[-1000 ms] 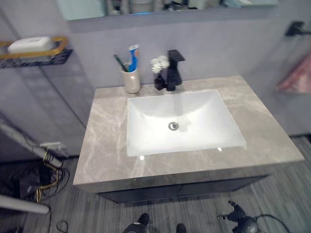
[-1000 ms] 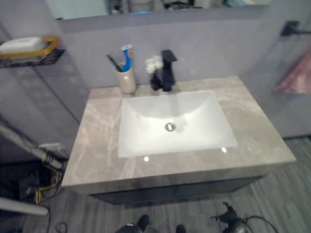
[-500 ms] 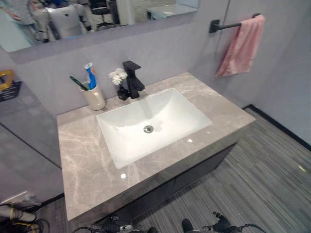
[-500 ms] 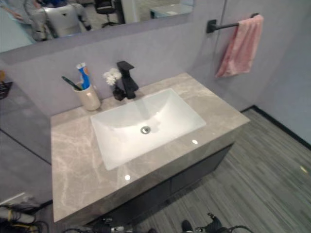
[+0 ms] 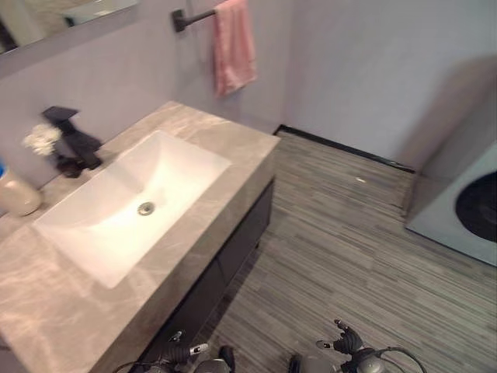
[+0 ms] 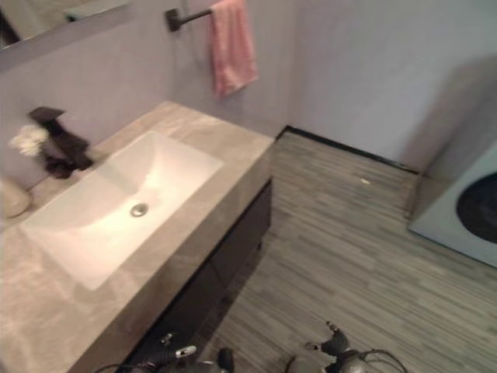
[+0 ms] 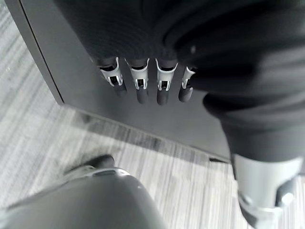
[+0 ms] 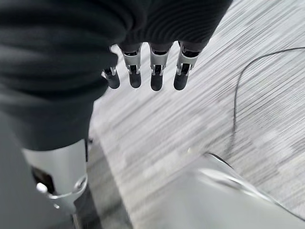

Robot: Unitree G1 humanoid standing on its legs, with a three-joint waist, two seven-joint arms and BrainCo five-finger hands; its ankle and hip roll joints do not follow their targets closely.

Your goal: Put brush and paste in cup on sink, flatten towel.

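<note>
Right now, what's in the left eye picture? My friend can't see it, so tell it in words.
A white sink sits in a grey marble counter, with a black tap and small white flowers behind it. A pink towel hangs on a wall bar, above striped grey floor.

Soft, even indoor light; the sink [image 5: 116, 210] basin glows pale, and both head views look motion-blurred.

Cup [image 5: 17, 196] and faucet [image 5: 74, 140] on countertop [image 5: 225, 136]

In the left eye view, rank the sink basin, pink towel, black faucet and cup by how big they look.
1. Sink basin
2. Pink towel
3. Black faucet
4. Cup, cut off by the view's edge, so its rank is unsure.
</note>
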